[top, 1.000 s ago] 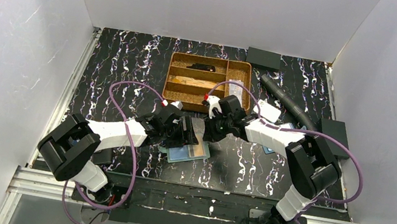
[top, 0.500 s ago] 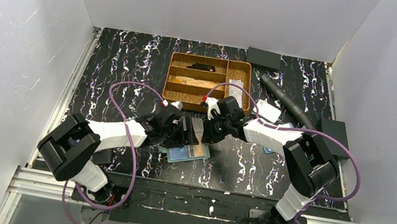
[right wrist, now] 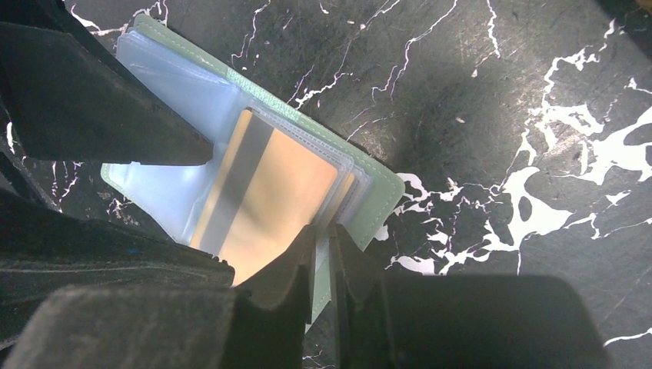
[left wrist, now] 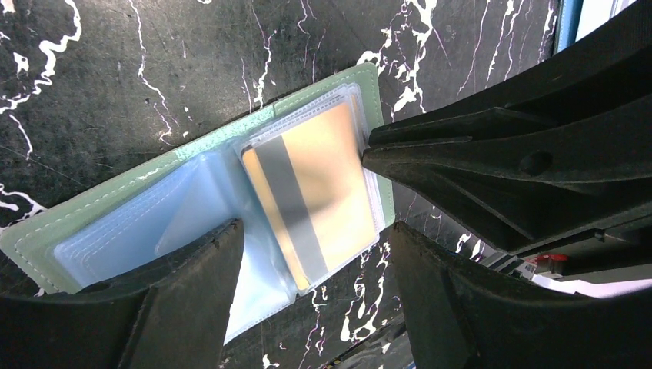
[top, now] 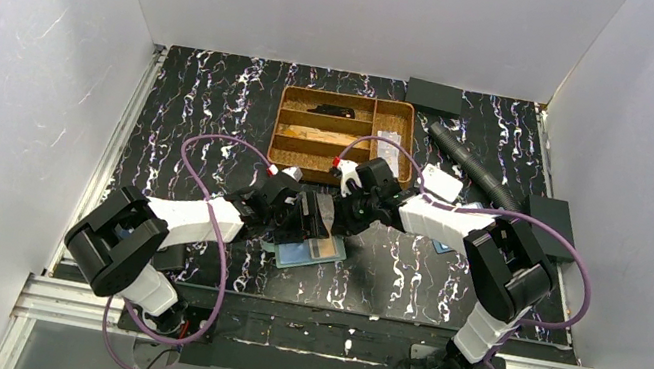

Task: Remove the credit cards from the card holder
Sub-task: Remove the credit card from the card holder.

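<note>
The teal-green card holder (left wrist: pixel 330 88) lies open on the black marbled table, also seen in the top view (top: pixel 311 253). An orange-gold credit card (left wrist: pixel 311 192) with a grey stripe sits inside its right clear pocket (right wrist: pixel 269 192). My left gripper (left wrist: pixel 315 231) is open and straddles the holder, one finger over the left clear panel (left wrist: pixel 146 231). My right gripper (right wrist: pixel 327 231) is pinched nearly shut on the holder's outer edge beside the card. Whether the card's edge lies in that pinch is hidden. No dark blue card shows.
A wooden divided tray (top: pixel 344 132) stands behind the grippers. A black hose (top: pixel 469 164), a white tag (top: pixel 442 182) and black boxes (top: pixel 434 95) (top: pixel 551 224) lie at the back right. A small blue item (top: pixel 441 247) sits under the right arm.
The right gripper has edged slightly left onto the holder's edge. The left gripper and the holder stay where they were.
</note>
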`<state>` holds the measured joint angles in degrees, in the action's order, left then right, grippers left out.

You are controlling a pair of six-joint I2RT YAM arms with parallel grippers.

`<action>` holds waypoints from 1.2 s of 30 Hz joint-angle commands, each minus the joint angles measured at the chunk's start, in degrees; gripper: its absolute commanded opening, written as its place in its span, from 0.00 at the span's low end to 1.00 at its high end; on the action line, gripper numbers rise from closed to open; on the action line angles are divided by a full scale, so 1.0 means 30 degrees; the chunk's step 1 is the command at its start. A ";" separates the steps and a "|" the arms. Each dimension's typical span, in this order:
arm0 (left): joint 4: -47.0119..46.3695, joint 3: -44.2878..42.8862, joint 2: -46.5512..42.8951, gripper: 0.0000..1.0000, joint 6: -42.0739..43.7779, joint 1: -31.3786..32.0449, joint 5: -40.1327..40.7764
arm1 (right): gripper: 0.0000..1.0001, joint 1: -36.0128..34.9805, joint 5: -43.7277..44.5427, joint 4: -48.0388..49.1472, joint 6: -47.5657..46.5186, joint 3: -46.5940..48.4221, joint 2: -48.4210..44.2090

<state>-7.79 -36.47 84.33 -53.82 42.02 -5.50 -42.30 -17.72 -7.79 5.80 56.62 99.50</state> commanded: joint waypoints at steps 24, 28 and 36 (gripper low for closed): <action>0.0869 0.0834 0.1065 0.69 -0.0118 0.0125 0.0272 | 0.09 -0.0182 0.0737 -0.0275 -0.0292 -0.0145 -0.0728; 0.0840 0.0913 0.1044 0.69 -0.0135 0.0131 0.0280 | 0.07 -0.0168 0.0676 -0.0245 -0.0294 -0.0210 -0.0776; 0.0741 0.0915 0.1140 0.69 -0.0136 0.0121 0.0200 | 0.06 -0.0188 0.0406 -0.0138 -0.0327 -0.0393 -0.0573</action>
<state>-9.56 -36.03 84.84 -54.68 42.02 -5.61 -42.52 -16.62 -7.75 5.72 56.47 99.02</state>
